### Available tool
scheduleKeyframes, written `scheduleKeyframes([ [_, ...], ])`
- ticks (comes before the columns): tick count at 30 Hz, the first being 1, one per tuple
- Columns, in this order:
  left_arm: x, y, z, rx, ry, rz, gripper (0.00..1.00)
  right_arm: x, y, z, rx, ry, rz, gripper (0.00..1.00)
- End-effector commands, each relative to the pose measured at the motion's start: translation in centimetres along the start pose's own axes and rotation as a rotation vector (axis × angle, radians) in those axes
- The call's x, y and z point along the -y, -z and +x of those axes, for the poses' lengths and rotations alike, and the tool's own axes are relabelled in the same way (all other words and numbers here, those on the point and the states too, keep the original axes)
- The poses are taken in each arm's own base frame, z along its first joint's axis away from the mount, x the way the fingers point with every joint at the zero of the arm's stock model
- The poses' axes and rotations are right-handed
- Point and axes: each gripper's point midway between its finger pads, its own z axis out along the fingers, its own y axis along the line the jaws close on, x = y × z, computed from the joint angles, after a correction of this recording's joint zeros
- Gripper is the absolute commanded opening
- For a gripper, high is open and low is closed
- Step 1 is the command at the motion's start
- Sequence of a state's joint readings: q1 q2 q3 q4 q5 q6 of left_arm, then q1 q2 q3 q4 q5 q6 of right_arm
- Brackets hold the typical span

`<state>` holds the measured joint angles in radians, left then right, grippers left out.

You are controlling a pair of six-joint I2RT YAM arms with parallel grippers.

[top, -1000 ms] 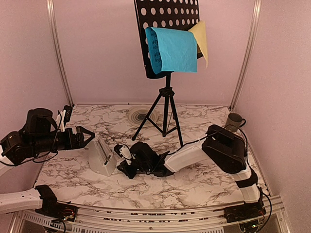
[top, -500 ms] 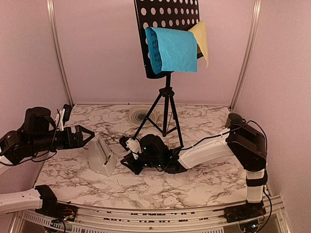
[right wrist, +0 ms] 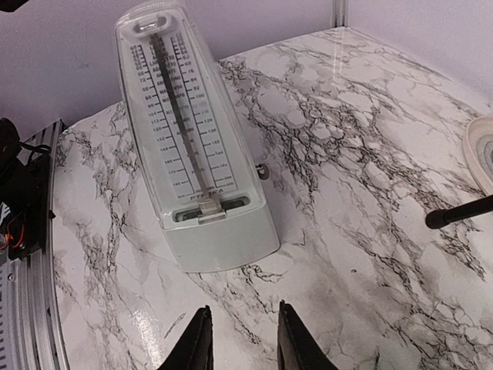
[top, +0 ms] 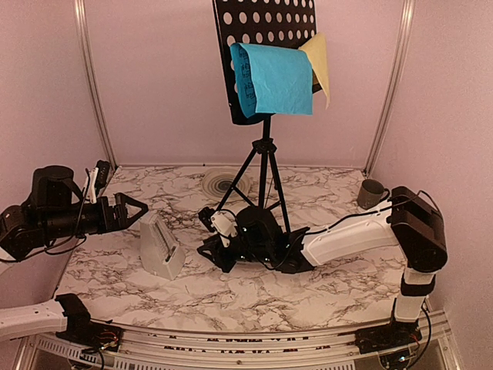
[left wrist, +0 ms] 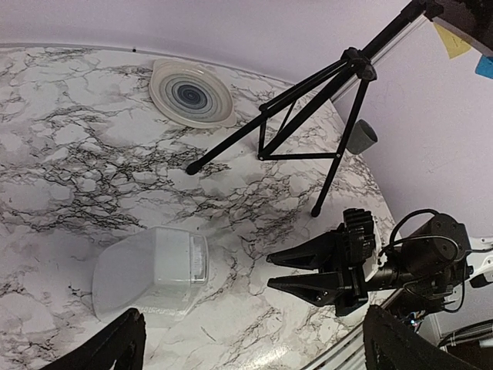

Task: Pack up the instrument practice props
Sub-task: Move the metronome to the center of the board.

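Marble desk [top: 308,297]: my empty right pincer [left wrist: 271,272] is narrow; I should widen it before straddling the metronome [right wrist: 192,169] at nine o'clock; left pincer [top: 142,214] gapes wide.

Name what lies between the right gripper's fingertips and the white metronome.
Only bare marble tabletop. In the right wrist view, nothing sits between the right gripper and the metronome, and the two stand apart.
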<state>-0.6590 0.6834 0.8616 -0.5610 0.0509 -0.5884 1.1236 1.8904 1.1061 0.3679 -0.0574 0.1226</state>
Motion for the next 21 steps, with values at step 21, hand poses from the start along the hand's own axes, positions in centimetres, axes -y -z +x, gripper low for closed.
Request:
scheduleKeyframes([
  [21, 2.0, 0.2, 5.6, -0.194, 0.085, 0.02, 0.99, 0.5, 5.3, -2.6, 0.065, 0.056, 0.028, 0.29],
])
